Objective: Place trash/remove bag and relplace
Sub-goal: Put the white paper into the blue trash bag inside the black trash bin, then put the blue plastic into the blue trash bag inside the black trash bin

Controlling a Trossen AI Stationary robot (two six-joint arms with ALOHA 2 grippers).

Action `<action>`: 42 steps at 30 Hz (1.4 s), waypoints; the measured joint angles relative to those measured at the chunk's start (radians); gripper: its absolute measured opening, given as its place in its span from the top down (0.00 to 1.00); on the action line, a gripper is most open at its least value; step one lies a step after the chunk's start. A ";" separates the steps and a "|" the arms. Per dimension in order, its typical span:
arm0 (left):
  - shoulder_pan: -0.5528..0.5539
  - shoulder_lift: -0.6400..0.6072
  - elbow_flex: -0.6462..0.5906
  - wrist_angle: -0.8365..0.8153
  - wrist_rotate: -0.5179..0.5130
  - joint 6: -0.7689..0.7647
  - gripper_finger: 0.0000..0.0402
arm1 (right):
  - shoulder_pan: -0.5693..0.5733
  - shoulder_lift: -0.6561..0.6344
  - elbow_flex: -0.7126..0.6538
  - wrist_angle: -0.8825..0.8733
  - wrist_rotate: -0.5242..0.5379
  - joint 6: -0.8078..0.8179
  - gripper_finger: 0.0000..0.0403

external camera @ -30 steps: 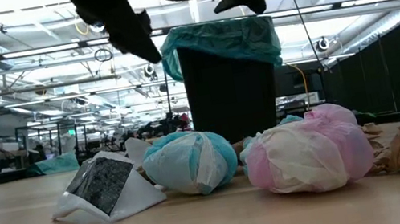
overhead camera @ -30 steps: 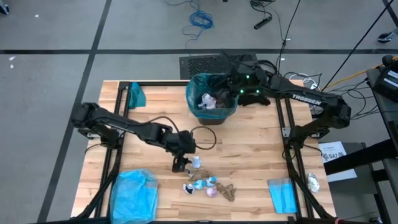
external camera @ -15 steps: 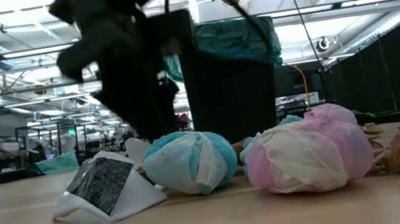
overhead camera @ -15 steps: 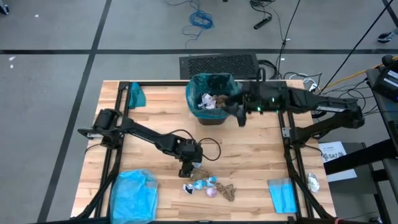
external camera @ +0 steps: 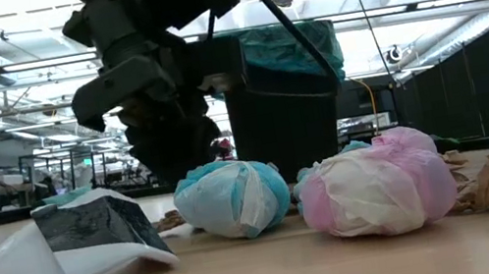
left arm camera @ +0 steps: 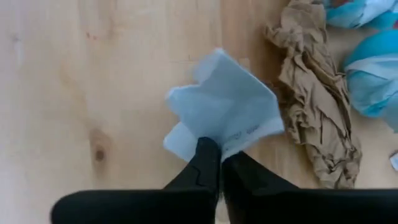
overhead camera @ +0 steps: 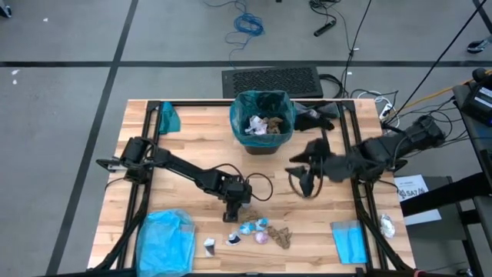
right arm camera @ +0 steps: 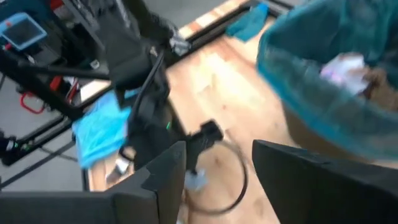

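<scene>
My left gripper (overhead camera: 233, 215) stands low over the table, shut on a pale blue-white wrapper (left arm camera: 221, 112) at the far-left edge of the trash pile (overhead camera: 261, 232). The pile holds a brown paper scrap (left arm camera: 317, 106), a blue-white ball (external camera: 232, 197) and a pink-white ball (external camera: 372, 185). A white scrap with dark print (external camera: 74, 250) lies apart, nearer the front. The black bin (overhead camera: 263, 123), lined with the teal bag (external camera: 285, 49), stands at the far middle with scraps inside. My right gripper (right arm camera: 217, 168) hangs open in the air right of the table's middle (overhead camera: 301, 178). My left gripper pinches the pale wrapper's edge (left arm camera: 214, 134) between its two fingertips. The fingers come from above, slanting down. The wrapper lies spread on the table beyond the fingertips.
A sky-blue plastic bag (overhead camera: 165, 238) lies at the near left corner, a blue packet (overhead camera: 350, 242) at the near right, a teal scrap (overhead camera: 167, 117) at the far left. A black cable loop (overhead camera: 257, 187) trails beside my left gripper.
My left gripper has dropped to the table and shut on the pale wrapper. My right gripper has swung away from above the bin toward the table's near right. The white scrap with dark print has slid toward the near left, away from the pile.
</scene>
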 joint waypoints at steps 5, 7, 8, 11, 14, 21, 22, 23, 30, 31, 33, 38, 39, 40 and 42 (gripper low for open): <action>0.003 -0.091 0.027 -0.064 -0.013 -0.019 0.99 | 0.092 0.046 0.000 -0.027 0.024 0.045 0.62; 0.003 -0.170 0.059 -0.070 -0.044 -0.018 0.99 | 0.116 0.070 0.000 -0.028 0.024 0.047 0.64; 0.004 -0.210 0.074 -0.091 -0.060 -0.013 1.00 | 0.123 0.082 0.000 -0.028 0.024 0.051 0.65; 0.010 -0.319 0.111 -0.125 -0.108 0.020 1.00 | 0.131 0.119 0.000 -0.030 0.024 0.072 0.67; 0.033 -0.424 0.157 -0.129 -0.170 0.075 1.00 | 0.131 0.153 0.000 -0.016 0.025 0.076 0.68; 0.215 -0.500 0.255 -0.126 -0.227 0.265 1.00 | 0.130 0.226 0.000 0.080 0.024 0.049 0.68; 0.257 -0.491 0.265 -0.126 -0.205 0.285 1.00 | 0.130 0.237 0.000 0.093 0.023 0.046 0.68; 0.295 -0.482 0.274 -0.115 -0.174 0.298 1.00 | 0.130 0.246 0.000 0.101 0.022 0.045 0.68; 0.514 -0.366 0.279 -0.096 0.129 0.350 0.97 | 0.131 0.330 0.000 0.156 0.014 -0.041 0.68; 0.529 -0.359 0.279 -0.087 0.184 0.351 0.95 | 0.130 0.345 0.000 0.158 0.008 -0.066 0.68; 0.549 -0.356 0.280 -0.084 0.263 0.349 0.89 | 0.127 0.375 0.000 0.170 -0.030 -0.117 0.68; 0.557 -0.369 0.280 -0.081 0.322 0.346 0.69 | 0.113 0.451 0.000 0.206 -0.101 -0.182 0.62; 0.557 -0.378 0.280 -0.074 0.323 0.345 0.64 | 0.110 0.465 0.000 0.218 -0.116 -0.191 0.61; 0.557 -0.391 0.283 -0.076 0.324 0.333 0.60 | 0.106 0.480 0.000 0.234 -0.132 -0.196 0.59; 0.557 -0.414 0.301 -0.105 0.324 0.297 0.53 | 0.098 0.507 0.000 0.262 -0.182 -0.198 0.55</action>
